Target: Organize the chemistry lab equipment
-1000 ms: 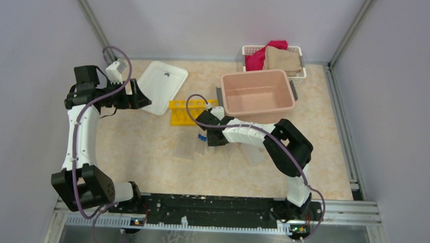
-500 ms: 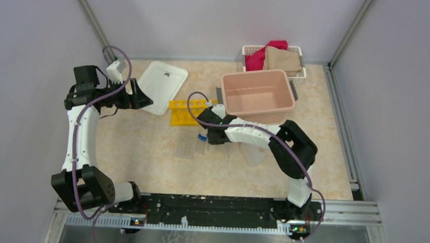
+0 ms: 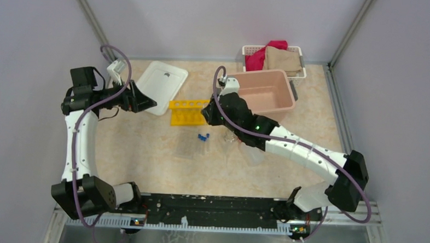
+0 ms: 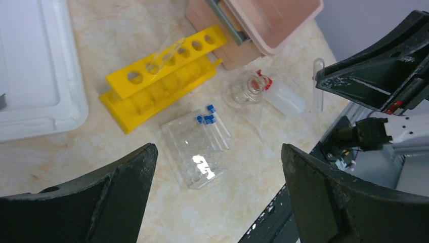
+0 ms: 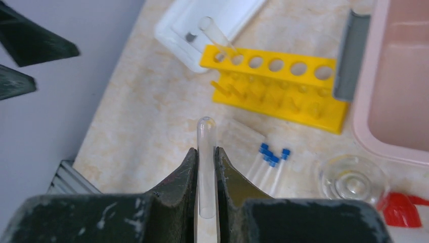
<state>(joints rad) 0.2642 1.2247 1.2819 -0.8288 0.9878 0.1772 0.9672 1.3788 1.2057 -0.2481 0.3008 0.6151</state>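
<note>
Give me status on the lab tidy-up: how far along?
Early. Done: one clear tube leans in the second hole from the left end of the yellow rack. In hand: the right gripper is shut on a second clear tube, held above the table near that rack. Left: the blue-capped tubes lying beside the clear rack, plus the flask and squeeze bottle loose near the pink tub. The left gripper is open and holds nothing.

No words, numbers, labels or signs can be read in any of these pictures.
</note>
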